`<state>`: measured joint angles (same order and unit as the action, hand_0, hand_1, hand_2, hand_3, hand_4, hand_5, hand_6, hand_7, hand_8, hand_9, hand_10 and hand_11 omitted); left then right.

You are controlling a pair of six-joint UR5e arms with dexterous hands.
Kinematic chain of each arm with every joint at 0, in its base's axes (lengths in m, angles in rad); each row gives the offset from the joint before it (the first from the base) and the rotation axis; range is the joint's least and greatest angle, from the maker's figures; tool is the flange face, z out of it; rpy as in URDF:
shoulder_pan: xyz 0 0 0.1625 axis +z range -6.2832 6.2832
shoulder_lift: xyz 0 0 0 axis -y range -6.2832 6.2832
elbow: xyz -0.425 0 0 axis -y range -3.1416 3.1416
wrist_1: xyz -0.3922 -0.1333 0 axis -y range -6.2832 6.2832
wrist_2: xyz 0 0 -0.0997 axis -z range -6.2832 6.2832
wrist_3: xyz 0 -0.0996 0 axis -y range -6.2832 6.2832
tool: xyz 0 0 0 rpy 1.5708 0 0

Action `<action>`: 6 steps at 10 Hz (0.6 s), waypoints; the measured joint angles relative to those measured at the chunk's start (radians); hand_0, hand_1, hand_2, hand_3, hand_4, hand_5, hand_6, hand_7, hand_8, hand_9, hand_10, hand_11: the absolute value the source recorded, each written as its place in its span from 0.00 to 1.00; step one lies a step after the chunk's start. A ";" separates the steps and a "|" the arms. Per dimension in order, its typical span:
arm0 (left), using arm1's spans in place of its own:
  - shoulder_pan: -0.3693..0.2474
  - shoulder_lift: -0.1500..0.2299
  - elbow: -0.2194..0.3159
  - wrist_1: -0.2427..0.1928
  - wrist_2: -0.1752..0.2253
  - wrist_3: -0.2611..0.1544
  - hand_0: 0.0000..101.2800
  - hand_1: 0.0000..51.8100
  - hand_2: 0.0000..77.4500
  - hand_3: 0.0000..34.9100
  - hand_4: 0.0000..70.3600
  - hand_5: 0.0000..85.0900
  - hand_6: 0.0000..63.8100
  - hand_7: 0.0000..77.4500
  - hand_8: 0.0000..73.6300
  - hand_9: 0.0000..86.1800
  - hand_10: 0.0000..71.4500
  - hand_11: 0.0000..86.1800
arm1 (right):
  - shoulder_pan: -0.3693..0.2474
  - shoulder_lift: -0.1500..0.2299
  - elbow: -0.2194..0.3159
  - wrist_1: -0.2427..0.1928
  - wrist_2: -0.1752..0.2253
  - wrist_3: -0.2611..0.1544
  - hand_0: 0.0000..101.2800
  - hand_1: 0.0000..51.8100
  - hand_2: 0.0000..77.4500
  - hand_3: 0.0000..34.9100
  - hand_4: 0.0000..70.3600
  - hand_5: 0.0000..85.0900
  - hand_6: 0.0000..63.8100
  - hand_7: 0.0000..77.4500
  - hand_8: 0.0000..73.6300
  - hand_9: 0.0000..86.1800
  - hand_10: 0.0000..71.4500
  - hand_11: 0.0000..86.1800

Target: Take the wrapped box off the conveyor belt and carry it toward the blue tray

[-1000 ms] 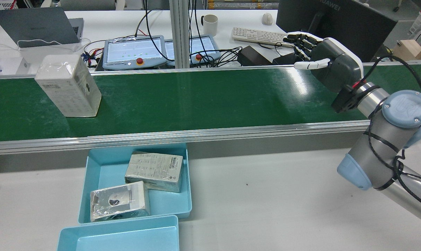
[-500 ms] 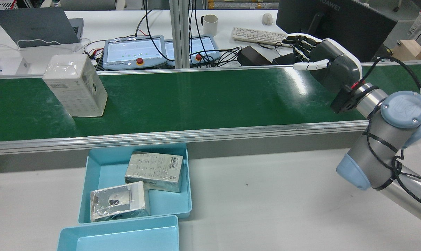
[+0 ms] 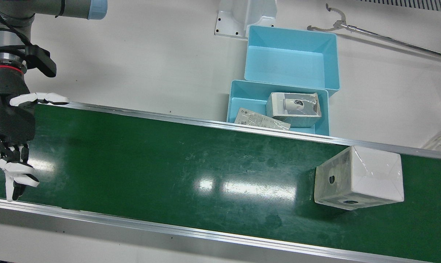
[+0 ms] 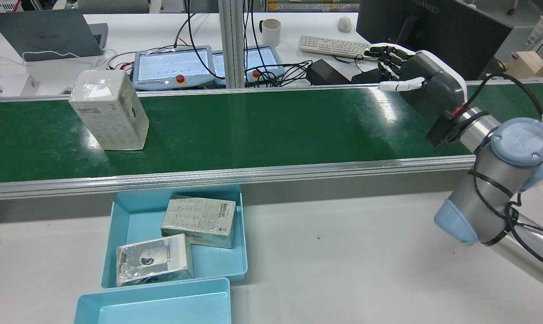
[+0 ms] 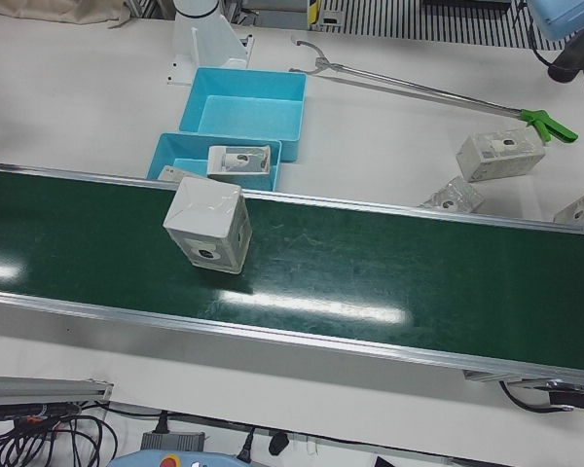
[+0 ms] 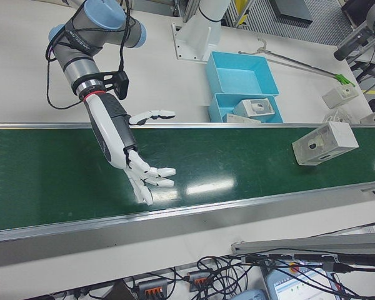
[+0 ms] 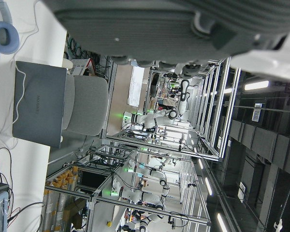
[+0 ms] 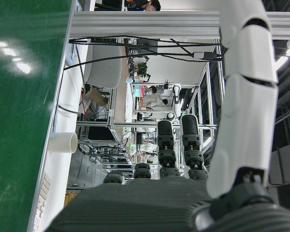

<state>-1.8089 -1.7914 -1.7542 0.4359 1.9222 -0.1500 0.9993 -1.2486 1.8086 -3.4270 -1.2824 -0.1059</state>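
Observation:
A white wrapped box stands upright on the green conveyor belt, towards its left end in the rear view; the box is at the right in the front view. My right hand hovers open over the belt's opposite end, fingers spread, far from the box and holding nothing. The same hand shows in the right-front view. The blue tray sits on the table just before the belt and holds two wrapped boxes. Only a strip of my left hand's palm shows, so its fingers are hidden.
A second, empty blue tray adjoins the first. A long grabber tool and spare wrapped boxes lie on the white table. Teach pendants, a keyboard and a monitor stand behind the belt.
The wrapped box has travelled along the belt towards my right hand, to the right in the rear view. My right hand has barely moved and stays open.

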 joint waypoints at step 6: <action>0.000 0.000 0.000 0.000 0.000 0.000 0.00 0.00 0.01 0.00 0.00 0.01 0.00 0.01 0.01 0.00 0.01 0.00 | -0.009 0.000 -0.014 0.003 0.000 0.000 0.46 0.24 0.19 0.16 0.19 0.29 0.09 0.25 0.01 0.05 0.00 0.02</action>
<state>-1.8090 -1.7914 -1.7542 0.4359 1.9223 -0.1500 0.9900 -1.2487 1.7951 -3.4244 -1.2828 -0.1054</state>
